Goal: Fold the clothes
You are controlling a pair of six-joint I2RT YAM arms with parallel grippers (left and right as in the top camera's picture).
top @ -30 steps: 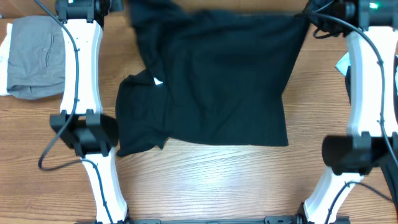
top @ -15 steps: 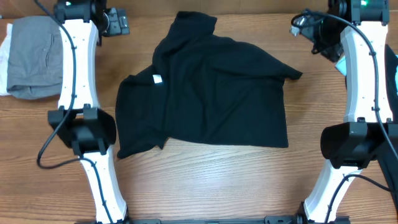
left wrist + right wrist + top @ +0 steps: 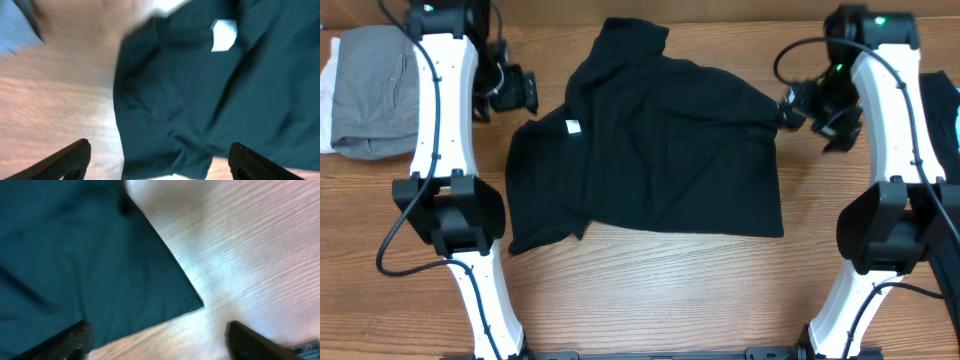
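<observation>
Both end effectors gape wide and hold nothing: the left end effector (image 3: 515, 90) hangs beside the shirt's left edge, and the right end effector (image 3: 790, 105) is at its far right corner. At the middle of the wooden surface (image 3: 650, 290) lies the black T-shirt (image 3: 670, 170), rumpled, its long axis left to right and its neck toward the left arm. A folded grey garment (image 3: 375, 90) sits far left (well apart). The white neck label (image 3: 573, 127) is too small to read.
</observation>
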